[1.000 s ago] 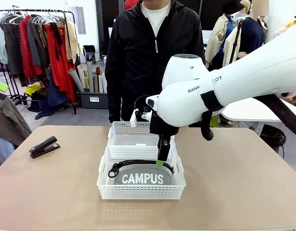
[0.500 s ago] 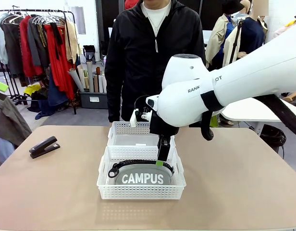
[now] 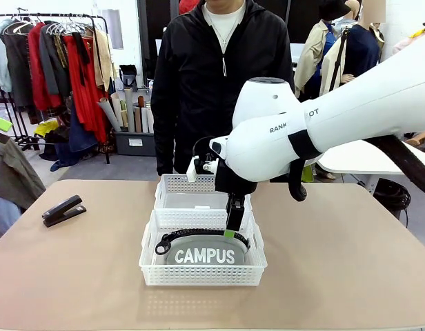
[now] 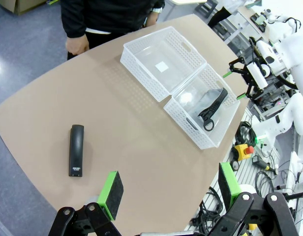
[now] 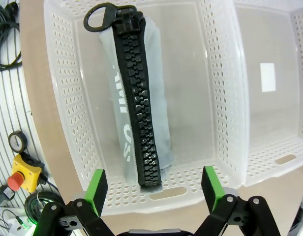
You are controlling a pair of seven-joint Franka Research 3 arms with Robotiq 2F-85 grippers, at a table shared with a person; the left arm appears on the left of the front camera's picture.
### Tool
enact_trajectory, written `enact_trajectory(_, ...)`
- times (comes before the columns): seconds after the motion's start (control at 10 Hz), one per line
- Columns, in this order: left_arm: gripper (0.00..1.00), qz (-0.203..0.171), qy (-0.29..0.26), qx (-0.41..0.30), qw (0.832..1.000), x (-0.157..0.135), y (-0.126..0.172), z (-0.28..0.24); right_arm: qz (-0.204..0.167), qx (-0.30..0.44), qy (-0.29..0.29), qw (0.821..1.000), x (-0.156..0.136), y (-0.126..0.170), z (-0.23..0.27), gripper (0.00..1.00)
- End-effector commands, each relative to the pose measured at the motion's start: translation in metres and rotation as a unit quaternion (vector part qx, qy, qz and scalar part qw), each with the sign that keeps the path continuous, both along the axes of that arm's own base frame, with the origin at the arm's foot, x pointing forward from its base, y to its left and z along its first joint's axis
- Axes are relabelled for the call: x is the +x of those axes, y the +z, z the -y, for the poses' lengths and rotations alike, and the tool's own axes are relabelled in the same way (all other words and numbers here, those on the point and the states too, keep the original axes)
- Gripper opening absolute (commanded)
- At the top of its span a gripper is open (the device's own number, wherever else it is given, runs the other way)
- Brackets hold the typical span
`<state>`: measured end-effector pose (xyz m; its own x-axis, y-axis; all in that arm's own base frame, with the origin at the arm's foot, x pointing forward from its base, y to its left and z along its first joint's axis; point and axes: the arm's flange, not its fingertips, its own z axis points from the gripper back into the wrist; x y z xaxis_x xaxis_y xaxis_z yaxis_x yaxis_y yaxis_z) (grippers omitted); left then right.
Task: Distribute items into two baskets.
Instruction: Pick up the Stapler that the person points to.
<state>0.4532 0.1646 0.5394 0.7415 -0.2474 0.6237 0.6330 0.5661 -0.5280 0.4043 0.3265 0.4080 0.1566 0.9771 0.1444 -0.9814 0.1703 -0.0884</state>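
You have the grey CAMPUS zip pouch (image 3: 205,255) lying in the near white lattice basket (image 3: 199,276), with its lettering toward the robot and its black strap (image 3: 192,234) curving along its top. The far basket (image 3: 176,185) sits touching it behind, with a small white label on its base. The black stapler (image 3: 63,210) lies well apart, near the left edge of the smooth tan table (image 3: 337,262). Your right gripper (image 5: 154,183) hangs over the near basket, jaws spread wide and released. Your left gripper (image 4: 169,186) is high above the table, jaws likewise wide apart and holding nothing. A person in a black jacket (image 3: 219,76) stands at the far edge. Behind them are a clothes rack (image 3: 61,55) hung with red garments, upright rolls (image 3: 126,110) and a grey crate (image 3: 135,143).
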Motion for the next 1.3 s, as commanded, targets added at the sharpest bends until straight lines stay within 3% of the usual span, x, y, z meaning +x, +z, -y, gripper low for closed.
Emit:
enact_trajectory(0.0,1.00,0.003,0.001,-0.001,1.000,-0.001,0.001,0.001,0.000,0.001,-0.001,1.000,0.000,0.001,0.001,1.00)
enact_trajectory(0.2,1.00,0.003,0.001,-0.001,1.000,-0.001,0.001,0.001,-0.016,0.014,-0.016,1.000,0.006,0.008,0.006,1.00)
enact_trajectory(0.5,1.00,0.003,0.001,-0.001,1.000,-0.001,0.001,0.001,-0.059,0.105,-0.086,0.989,0.033,0.046,0.060,1.00)
enact_trajectory(0.7,1.00,0.003,0.001,-0.001,1.000,-0.001,0.001,0.001,-0.128,0.178,-0.099,0.971,0.039,0.063,0.112,1.00)
enact_trajectory(1.0,1.00,0.003,0.001,-0.001,1.000,-0.001,0.001,0.001,-0.186,0.240,-0.132,0.943,0.045,0.077,0.184,1.00)
enact_trajectory(1.2,1.00,0.003,0.001,-0.001,1.000,-0.001,0.001,0.001,-0.218,0.294,-0.163,0.916,0.052,0.083,0.238,1.00)
